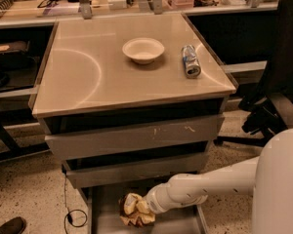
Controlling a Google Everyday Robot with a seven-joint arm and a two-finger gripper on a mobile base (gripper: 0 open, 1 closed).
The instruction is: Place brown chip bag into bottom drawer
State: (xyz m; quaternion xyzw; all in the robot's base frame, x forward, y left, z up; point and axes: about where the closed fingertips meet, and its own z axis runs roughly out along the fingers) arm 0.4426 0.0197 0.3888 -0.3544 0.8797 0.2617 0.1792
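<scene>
The brown chip bag [133, 209] is crumpled, yellow and white with brown edges, and sits low inside the open bottom drawer [103, 217] under the cabinet. My white arm reaches in from the right and the gripper [147, 206] is at the bag's right side, touching it. The gripper's tips are hidden behind the bag and the wrist. I cannot tell whether the bag rests on the drawer floor or hangs just above it.
A white bowl [143, 49] and a silver-blue can [190, 61] lying on its side are on the cabinet top [88, 77]. Two scuffed drawer fronts [136, 138] stand above the open one. A black chair [278, 82] is at right, a cable [71, 213] on the floor at left.
</scene>
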